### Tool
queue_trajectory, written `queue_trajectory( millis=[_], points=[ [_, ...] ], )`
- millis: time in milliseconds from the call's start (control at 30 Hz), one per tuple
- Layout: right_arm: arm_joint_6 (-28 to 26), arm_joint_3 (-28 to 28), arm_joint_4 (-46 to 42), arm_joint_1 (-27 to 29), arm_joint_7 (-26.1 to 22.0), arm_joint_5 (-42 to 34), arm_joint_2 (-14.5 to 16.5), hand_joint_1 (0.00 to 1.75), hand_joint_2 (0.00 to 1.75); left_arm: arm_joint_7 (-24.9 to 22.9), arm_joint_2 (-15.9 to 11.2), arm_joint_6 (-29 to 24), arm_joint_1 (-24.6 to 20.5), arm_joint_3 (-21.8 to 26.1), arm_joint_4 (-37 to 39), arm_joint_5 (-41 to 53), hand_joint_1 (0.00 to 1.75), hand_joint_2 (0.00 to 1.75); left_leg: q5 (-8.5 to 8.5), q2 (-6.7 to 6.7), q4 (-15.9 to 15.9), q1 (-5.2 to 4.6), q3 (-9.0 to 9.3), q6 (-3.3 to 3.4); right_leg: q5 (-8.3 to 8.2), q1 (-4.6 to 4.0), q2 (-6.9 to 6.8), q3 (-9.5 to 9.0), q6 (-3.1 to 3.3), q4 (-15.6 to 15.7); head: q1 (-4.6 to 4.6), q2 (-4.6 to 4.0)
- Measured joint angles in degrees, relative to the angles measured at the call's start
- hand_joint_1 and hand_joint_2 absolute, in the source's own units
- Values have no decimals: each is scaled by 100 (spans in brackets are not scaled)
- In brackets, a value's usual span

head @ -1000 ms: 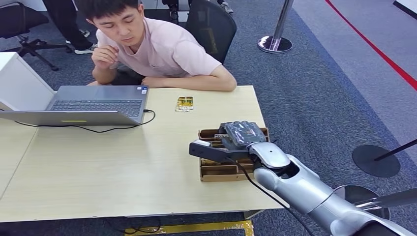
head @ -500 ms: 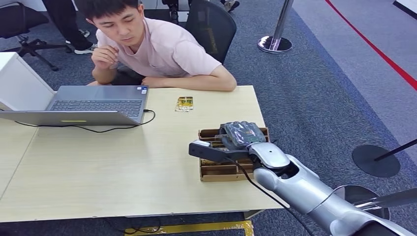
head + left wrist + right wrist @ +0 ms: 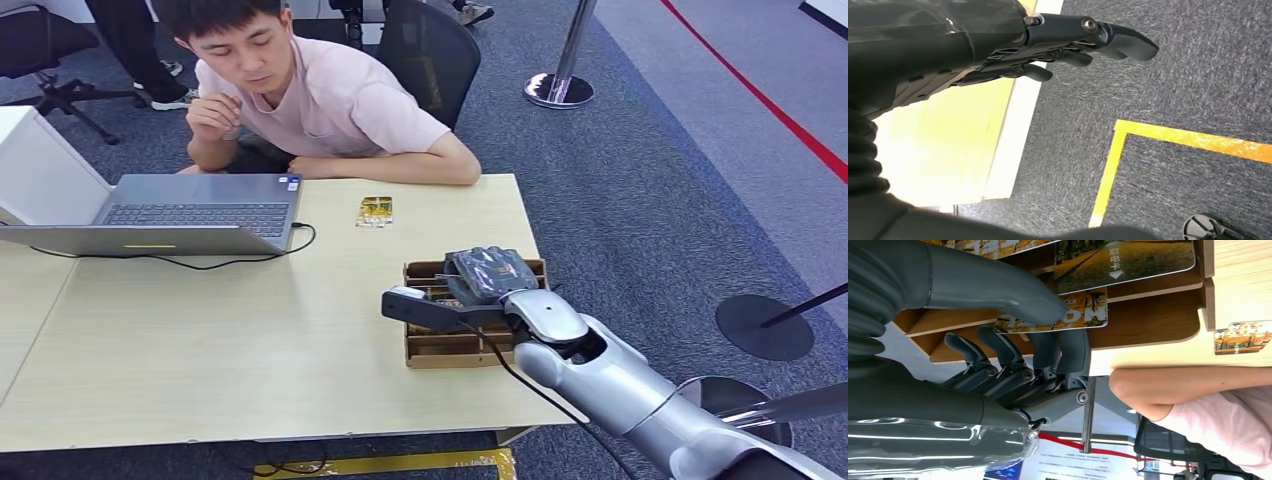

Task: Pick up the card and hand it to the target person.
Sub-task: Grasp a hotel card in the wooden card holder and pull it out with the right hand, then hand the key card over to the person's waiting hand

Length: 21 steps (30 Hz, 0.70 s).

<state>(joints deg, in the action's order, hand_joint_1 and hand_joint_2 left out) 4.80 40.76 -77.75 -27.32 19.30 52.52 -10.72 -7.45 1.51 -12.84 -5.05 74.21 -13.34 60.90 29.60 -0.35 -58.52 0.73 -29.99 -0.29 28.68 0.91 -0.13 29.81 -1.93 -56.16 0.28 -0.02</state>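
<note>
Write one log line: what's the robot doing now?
phase: grasping | right hand: pinches card in wooden holder | left hand: hangs, holds nothing

Head view looks down over the table [image 3: 250,330] — right wrist view, close, shares its card rack [image 3: 450,345] [image 3: 1148,325]; left wrist faces carpet [image 3: 1173,100].

Pale matt wood-grain table [image 3: 250,330], brown wooden card rack [image 3: 455,350], glossy printed card [image 3: 1075,315]
</note>
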Motion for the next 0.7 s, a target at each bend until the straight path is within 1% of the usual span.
queue_trajectory(
  millis=[167, 333, 567, 633, 700],
  points=[
    [-70, -4, -4, 2, -63, -43, 7, 150, 175, -1, 0, -18, 0, 33, -1, -21, 0, 175, 0, 0, 0, 0, 1, 0, 0, 0, 0, 0, 0, 0, 0, 1],
    [-448, -86, -173, 37, -367, -280, 7, 150, 175, 8, 0, -9, 1, 104, 0, -55, 0, 175, -1, 0, -1, 0, 0, 0, 0, 0, 0, 1, 0, 0, 0, 1],
    [-1291, -626, -1055, 224, -1020, -621, 1, 150, 175, 84, 2, 8, 4, 132, 1, -57, 0, 175, -1, 0, -1, 0, -1, 0, 0, 0, 0, 2, 0, 0, 0, -1],
    [-1462, -786, -1292, 260, -1151, -671, 1, 150, 175, 86, 2, 8, 3, 130, 0, -43, 0, 175, -1, 0, -1, 0, -1, 0, 0, 0, 0, 2, 0, 1, 0, -1],
    [-1523, -888, -1442, 272, -1224, -611, 2, 150, 175, 92, 2, 15, 1, 129, 0, -17, 0, 175, -1, 0, -1, 0, 0, 0, 0, 0, 0, 1, 0, 1, 0, -1]
  ],
)
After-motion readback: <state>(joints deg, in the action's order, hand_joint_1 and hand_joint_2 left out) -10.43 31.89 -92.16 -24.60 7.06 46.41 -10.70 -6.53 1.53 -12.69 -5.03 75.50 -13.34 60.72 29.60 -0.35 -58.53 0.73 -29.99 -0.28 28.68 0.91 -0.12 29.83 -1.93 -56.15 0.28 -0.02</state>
